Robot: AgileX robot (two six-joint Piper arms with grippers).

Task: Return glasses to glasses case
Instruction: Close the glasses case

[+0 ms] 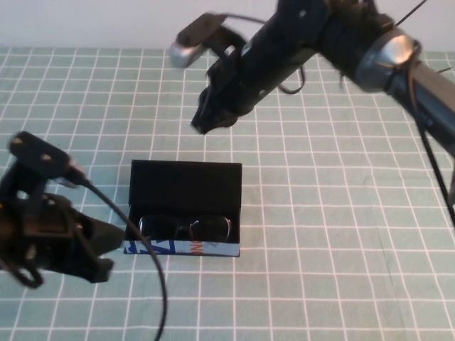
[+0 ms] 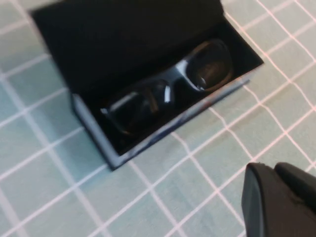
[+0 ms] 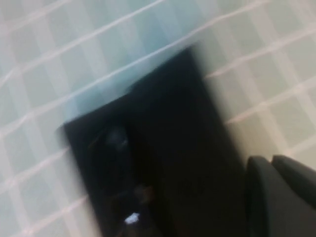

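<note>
The black glasses case (image 1: 186,183) stands open at the table's middle front, lid raised at the back, light blue printed front side facing me. The black glasses (image 1: 186,227) lie inside it, lenses toward the front. The left wrist view shows the glasses (image 2: 170,91) in the case (image 2: 94,126). My left gripper (image 1: 114,250) is shut and empty, raised over the table just left of the case's front corner; it also shows in the left wrist view (image 2: 271,169). My right gripper (image 1: 204,122) is shut and empty, raised behind the case. The right wrist view shows that gripper (image 3: 269,162) over the blurred case (image 3: 163,148).
The table is covered with a green mat (image 1: 341,234) with a white grid. A black cable (image 1: 153,277) runs from the left arm across the mat in front of the case.
</note>
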